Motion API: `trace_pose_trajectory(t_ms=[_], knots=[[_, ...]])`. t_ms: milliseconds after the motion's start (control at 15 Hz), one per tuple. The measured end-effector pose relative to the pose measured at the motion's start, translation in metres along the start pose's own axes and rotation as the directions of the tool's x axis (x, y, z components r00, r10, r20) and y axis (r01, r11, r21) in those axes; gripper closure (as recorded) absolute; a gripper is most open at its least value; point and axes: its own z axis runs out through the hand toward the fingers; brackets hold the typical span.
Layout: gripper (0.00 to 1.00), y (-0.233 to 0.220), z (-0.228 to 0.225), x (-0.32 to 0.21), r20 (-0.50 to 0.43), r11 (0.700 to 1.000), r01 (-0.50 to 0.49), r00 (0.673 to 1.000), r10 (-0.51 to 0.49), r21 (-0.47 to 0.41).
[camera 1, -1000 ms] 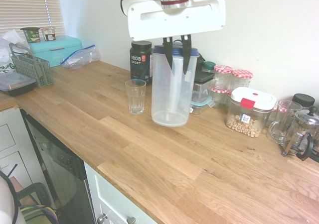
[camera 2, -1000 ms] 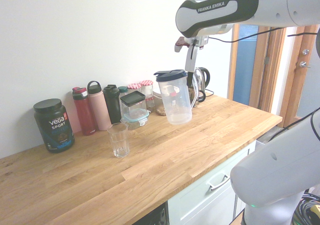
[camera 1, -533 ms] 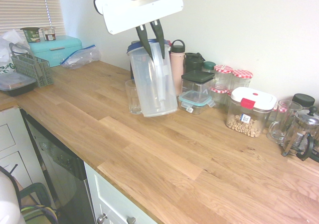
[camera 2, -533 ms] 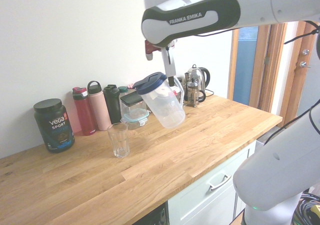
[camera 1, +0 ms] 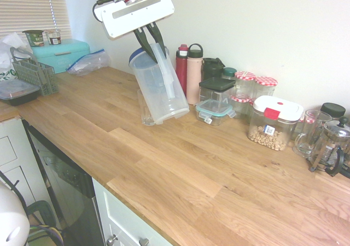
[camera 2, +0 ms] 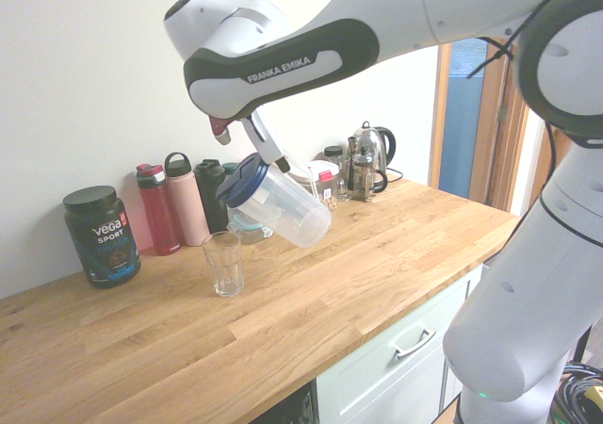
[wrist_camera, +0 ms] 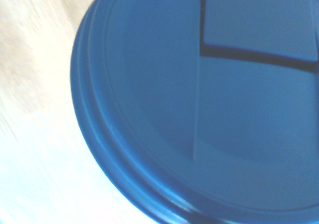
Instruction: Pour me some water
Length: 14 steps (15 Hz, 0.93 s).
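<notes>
While the gripper [camera 1: 149, 37] hangs above the wooden countertop [camera 1: 180, 164], its two dark fingers [camera 1: 143, 40] are closed tight on the handle of a clear plastic pitcher [camera 1: 159, 87], which is lifted clear of the wood and tilted, its blue lid [camera 2: 241, 180] leaning toward the drinking glass [camera 2: 222, 263]. Second exterior view: the lid end of the pitcher sits above and just to the side of the glass rim; the two are apart, and the base of the pitcher points down and away toward the counter's right end. No water can be made out in either the pitcher or the glass. First exterior view: the glass stands upright directly behind the tilted pitcher and is seen mostly through its clear wall. Wrist view: the blue lid fills nearly the whole frame, out of focus, with pale wood grain at one side.

Along the wall stand a black Vega Sport tub [camera 2: 102, 235], a red bottle [camera 2: 157, 209], a pink bottle [camera 2: 186, 201] and a dark bottle [camera 2: 211, 191], followed by a black-lidded clear container [camera 1: 215, 94], two jars with red checked lids [camera 1: 255, 90], a white-lidded canister of pale round food [camera 1: 273, 122] and a French press [camera 1: 332, 145]. A teal bread box [camera 1: 60, 53] sits at the far end of the counter by the window blind, with a grey rack [camera 1: 36, 74] in front of it.
</notes>
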Motion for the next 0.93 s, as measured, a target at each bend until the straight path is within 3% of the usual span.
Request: trace_pose_trajectory(t_ms=[533,933], knots=[[1.00,-0.039,0.033,0.040,0.095,0.988,0.055,0.995,-0.041,-0.146],[1.00,-0.053,0.029,0.047,0.109,0.979,0.072,0.993,-0.052,-0.192]])
